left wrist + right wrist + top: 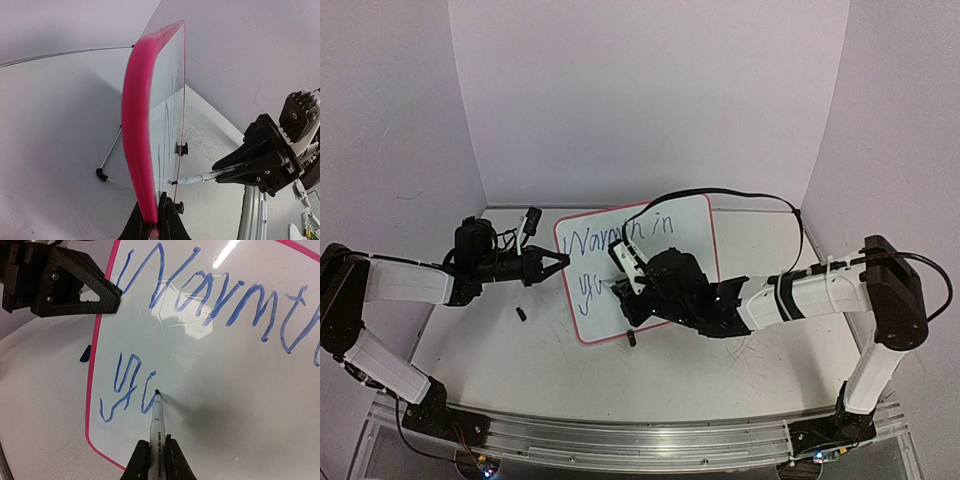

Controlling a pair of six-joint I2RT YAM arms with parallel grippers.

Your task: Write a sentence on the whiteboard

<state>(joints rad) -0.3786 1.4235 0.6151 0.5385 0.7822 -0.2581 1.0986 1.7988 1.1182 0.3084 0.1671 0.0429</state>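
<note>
The whiteboard [685,225], glossy white with a pink-red frame, stands tilted on its wire stand mid-table. The sentence [620,240] is blue script: "Warmth in" on the top line [210,295], and a "y" plus a partial stroke [125,385] below. My left gripper [560,262] is shut on the board's left frame edge [145,150], jaws clamped either side of it [159,220]. My right gripper [157,452] is shut on a white marker [157,420]. The marker's tip touches the board at the end of the second-line stroke. The right gripper also shows in the left wrist view [235,167].
A small dark cap [520,313] lies on the table left of the board. The wire stand's black feet [101,174] rest on the scratched tabletop. White walls close in the back and sides. An aluminium rail [620,445] runs along the near edge. A black cable [760,200] arcs in front of the board.
</note>
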